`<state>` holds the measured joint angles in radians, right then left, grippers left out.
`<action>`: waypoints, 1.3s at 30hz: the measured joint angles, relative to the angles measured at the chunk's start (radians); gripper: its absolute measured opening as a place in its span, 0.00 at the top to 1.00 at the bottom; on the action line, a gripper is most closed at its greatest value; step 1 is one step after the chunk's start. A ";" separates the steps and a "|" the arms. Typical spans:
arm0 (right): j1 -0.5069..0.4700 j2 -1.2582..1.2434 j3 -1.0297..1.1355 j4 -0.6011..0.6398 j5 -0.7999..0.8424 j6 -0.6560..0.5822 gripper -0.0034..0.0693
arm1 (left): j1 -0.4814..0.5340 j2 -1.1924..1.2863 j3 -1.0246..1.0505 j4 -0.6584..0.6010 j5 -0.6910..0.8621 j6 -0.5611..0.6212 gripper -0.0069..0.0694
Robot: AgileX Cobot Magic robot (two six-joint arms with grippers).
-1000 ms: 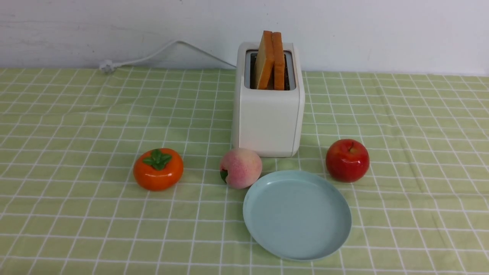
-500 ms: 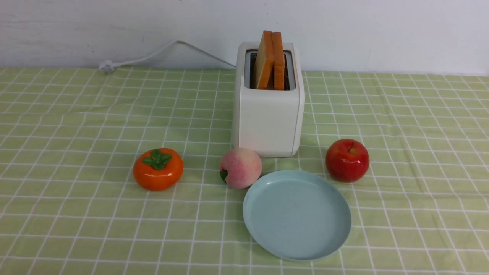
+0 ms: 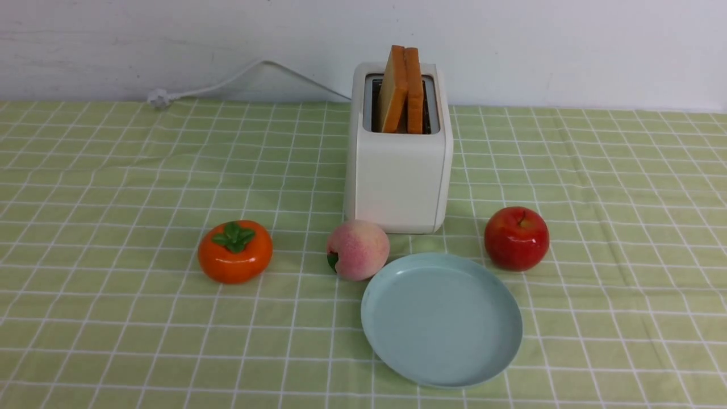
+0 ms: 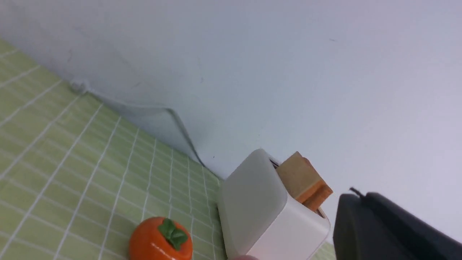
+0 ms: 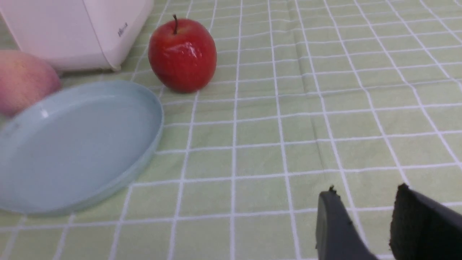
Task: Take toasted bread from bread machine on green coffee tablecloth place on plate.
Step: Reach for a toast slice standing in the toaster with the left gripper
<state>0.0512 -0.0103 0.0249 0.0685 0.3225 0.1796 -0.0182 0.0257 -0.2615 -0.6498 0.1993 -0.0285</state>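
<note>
Fruit is set around the bread machine (image 3: 398, 153) on the green coffee tablecloth (image 3: 113, 170). A peach (image 3: 358, 250) is placed just before the machine's front left corner and right beside the far left rim of the plate (image 3: 442, 321); whether peach and rim touch cannot be told. An apple (image 3: 516, 238) is seen near the plate's far right rim, a strip of cloth showing between them in the right wrist view. A persimmon (image 3: 234, 251) lies well to the left of the peach. A white cord (image 3: 250, 74) is run from the machine's back along the wall (image 3: 568, 45) to the left.

The toasted bread (image 3: 402, 91) is held on edge in the machine's top, both slices rising above it, the left slice leaned against the right one. The plate is laid flat in front of the machine, its blue floor bare.

The left gripper (image 4: 361, 213) is seen as one dark mass beside the machine, its fingers brought together on nothing. The right gripper (image 5: 366, 191) is held low over the cloth to the right of the plate, its fingers parted with only cloth between them.
</note>
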 joint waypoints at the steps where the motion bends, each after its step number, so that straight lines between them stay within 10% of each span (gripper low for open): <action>1: 0.000 0.000 0.001 0.029 -0.022 0.015 0.62 | 0.000 0.022 -0.031 0.010 0.026 0.017 0.93; 11: 0.000 0.000 -0.015 0.337 -0.255 0.115 0.66 | -0.008 0.378 -0.286 0.061 0.306 0.190 0.93; 23: 0.000 0.423 -0.701 0.335 0.465 -0.344 0.92 | -0.247 0.841 -0.483 0.046 0.201 0.396 0.93; 30: 0.000 0.580 -0.897 0.348 0.573 -0.405 0.92 | -0.490 1.115 -0.636 0.044 -0.015 0.469 0.93; 39: 0.000 0.612 -0.918 0.357 0.591 -0.427 0.92 | -0.553 1.511 -0.902 0.033 -0.235 0.479 0.79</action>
<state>0.0512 0.6015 -0.8932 0.4250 0.9132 -0.2474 -0.5711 1.5365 -1.1634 -0.6167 -0.0361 0.4504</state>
